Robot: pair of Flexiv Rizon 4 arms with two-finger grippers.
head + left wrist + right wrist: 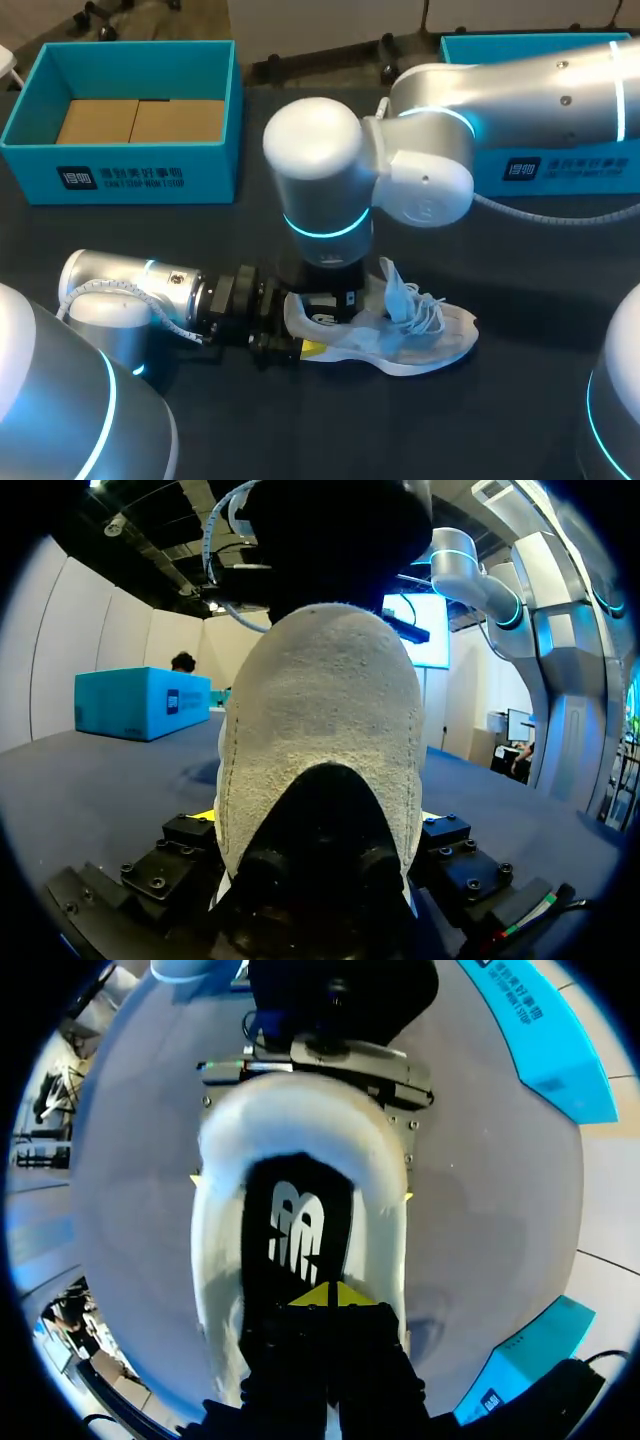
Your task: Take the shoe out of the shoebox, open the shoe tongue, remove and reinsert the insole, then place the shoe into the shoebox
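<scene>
A white shoe (430,338) lies on its sole on the dark table, toe to the right, with its tongue (396,288) raised and its laces loose. My left gripper (295,328) comes in low from the left. Its fingers stand wide on both sides of the heel (320,720), touching it. My right gripper (328,1297) points straight down into the shoe's mouth. Its yellow tips are shut together on the black insole (300,1215), which lies flat inside. In the head view the right wrist (320,190) hides that gripper's tips.
An open blue shoebox (120,178) with brown card inside stands at the back left. A second blue box (560,170) sits at the back right, under my right arm. Bare dark table lies in front of the shoe.
</scene>
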